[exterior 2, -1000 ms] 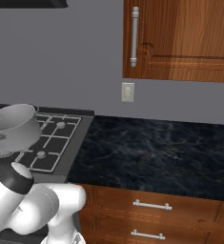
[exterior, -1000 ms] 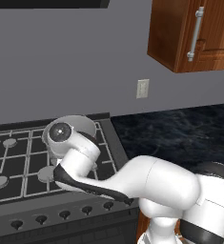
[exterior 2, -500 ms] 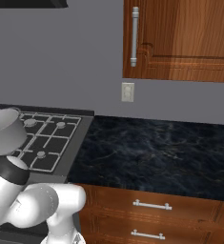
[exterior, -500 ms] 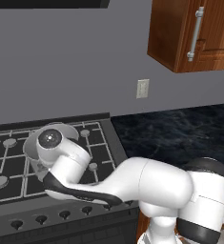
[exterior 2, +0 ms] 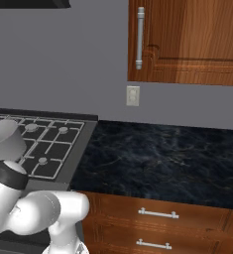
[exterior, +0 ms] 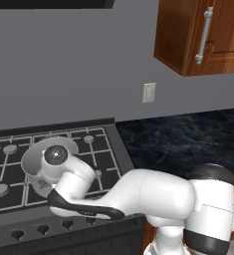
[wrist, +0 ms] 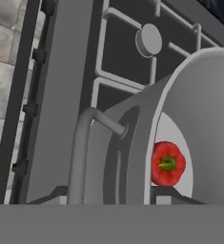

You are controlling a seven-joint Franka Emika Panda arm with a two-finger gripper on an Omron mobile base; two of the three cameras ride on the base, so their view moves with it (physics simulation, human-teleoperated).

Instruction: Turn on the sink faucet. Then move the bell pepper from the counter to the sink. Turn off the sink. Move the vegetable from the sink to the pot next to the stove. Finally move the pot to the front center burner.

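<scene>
A: Pepper?
B: Red bell pepper (wrist: 167,164) inside pot (wrist: 132,143), lower right of hand view, just above the gripper (wrist: 157,194).
A: Grip?
B: Clamped on pot rim, over stove (exterior: 96,149), frame left.

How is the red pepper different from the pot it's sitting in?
The bell pepper is bright red with a green stem; the pot is plain grey. The bell pepper is small and lumpy, while the pot is far bigger, with smooth round walls and a loop handle. The bell pepper lies loose on the bottom, while the pot encloses it and sits over the stove grates. Both are rounded.
</scene>
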